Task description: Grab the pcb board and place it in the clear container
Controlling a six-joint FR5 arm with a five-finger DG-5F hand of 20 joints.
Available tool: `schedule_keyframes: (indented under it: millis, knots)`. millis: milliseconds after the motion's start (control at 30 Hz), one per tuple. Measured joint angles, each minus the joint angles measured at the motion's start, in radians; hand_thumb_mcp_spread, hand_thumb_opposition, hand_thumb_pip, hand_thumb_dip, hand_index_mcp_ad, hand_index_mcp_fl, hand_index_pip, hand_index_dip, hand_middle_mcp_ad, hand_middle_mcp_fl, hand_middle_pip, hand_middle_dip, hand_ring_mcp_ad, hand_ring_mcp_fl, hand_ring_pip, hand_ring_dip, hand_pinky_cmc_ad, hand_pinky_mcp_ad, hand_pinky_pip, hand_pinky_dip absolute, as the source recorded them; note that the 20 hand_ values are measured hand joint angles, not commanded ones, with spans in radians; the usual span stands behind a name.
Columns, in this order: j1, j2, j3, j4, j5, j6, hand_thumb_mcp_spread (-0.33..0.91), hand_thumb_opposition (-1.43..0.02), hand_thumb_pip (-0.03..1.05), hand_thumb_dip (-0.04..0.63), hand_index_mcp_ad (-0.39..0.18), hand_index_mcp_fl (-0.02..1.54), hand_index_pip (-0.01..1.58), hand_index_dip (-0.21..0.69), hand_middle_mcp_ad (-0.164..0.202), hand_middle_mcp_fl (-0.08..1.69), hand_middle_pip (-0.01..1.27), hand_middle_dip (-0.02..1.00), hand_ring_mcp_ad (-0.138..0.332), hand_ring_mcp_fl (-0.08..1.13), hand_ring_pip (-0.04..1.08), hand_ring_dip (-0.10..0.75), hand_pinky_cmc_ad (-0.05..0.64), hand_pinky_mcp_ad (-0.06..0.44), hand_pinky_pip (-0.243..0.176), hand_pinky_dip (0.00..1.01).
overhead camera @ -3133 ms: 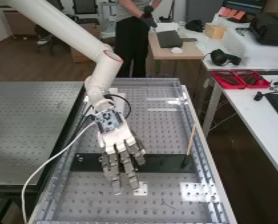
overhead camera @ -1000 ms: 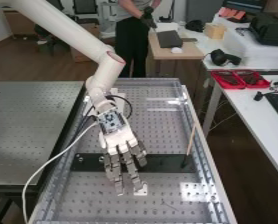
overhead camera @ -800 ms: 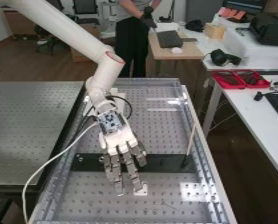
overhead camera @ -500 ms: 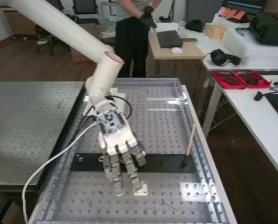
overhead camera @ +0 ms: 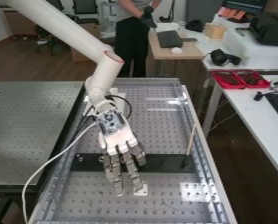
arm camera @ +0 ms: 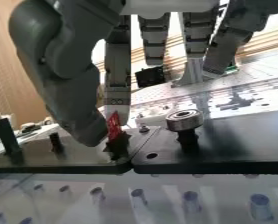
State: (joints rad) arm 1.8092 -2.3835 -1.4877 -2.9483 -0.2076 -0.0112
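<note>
Over the black plate (overhead camera: 166, 162) on the perforated bench, the hand (overhead camera: 118, 145) hangs with its fingers straight and spread toward the near end. In the wrist view the hand (arm camera: 116, 65) has its thumb lowered close beside a small red board (arm camera: 114, 126). That board stands upright in a black holder (arm camera: 118, 146) on the black plate (arm camera: 216, 142). The tip of one long finger is just behind the board. Whether thumb or finger touches it I cannot tell.
A round metal knob (arm camera: 185, 120) rises from the plate near the board. At the plate's right end a thin wooden stick (overhead camera: 191, 140) stands up. Metal rails (overhead camera: 201, 155) edge the bench, and a white cable (overhead camera: 53, 160) loops down the left. Red trays (overhead camera: 239, 79) lie on the right table.
Since the oldest frame the hand has hardly moved. Over the last second it has kept still, with its fingers straight.
</note>
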Motion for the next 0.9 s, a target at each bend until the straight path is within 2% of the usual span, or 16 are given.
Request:
schedule_keyframes:
  millis: [100, 267, 400, 633, 833, 900]
  knots:
    - [-0.001, -0.009, 0.013, -0.058, -0.017, 0.057, 0.43, -0.88, 0.71, 0.269, -0.042, 0.07, 1.55, 0.188, 0.099, 0.00, 0.13, 0.11, 0.248, -0.01, 0.09, 0.012, 0.274, 0.190, -0.093, 0.63]
    - [0.000, -0.012, 0.018, -0.078, -0.029, 0.070, 0.36, -0.87, 0.72, 0.269, -0.045, 0.01, 1.55, 0.188, 0.099, 0.01, 0.13, 0.11, 0.248, -0.01, 0.10, 0.012, 0.278, 0.192, -0.093, 0.70]
    - [0.001, -0.009, 0.015, -0.072, -0.027, 0.063, 0.35, -0.87, 0.72, 0.269, -0.045, 0.01, 1.55, 0.188, 0.099, 0.00, 0.13, 0.11, 0.248, -0.01, 0.10, 0.012, 0.300, 0.190, -0.093, 0.73]
    - [0.006, 0.003, 0.001, -0.047, -0.017, 0.045, 0.35, -0.87, 0.73, 0.269, -0.045, 0.01, 1.55, 0.188, 0.099, 0.00, 0.12, 0.11, 0.248, -0.01, 0.10, 0.012, 0.295, 0.190, -0.093, 0.76]
    - [0.016, 0.031, -0.023, 0.009, 0.000, -0.015, 0.32, -0.87, 0.76, 0.269, -0.045, 0.01, 1.55, 0.188, 0.099, 0.00, 0.12, 0.11, 0.248, -0.01, 0.10, 0.012, 0.316, 0.190, -0.096, 0.78]
    - [0.017, 0.032, -0.025, 0.008, 0.004, -0.013, 0.32, -0.87, 0.76, 0.269, -0.045, 0.01, 1.55, 0.188, 0.099, 0.00, 0.12, 0.11, 0.251, -0.02, 0.10, 0.012, 0.314, 0.183, -0.096, 0.78]
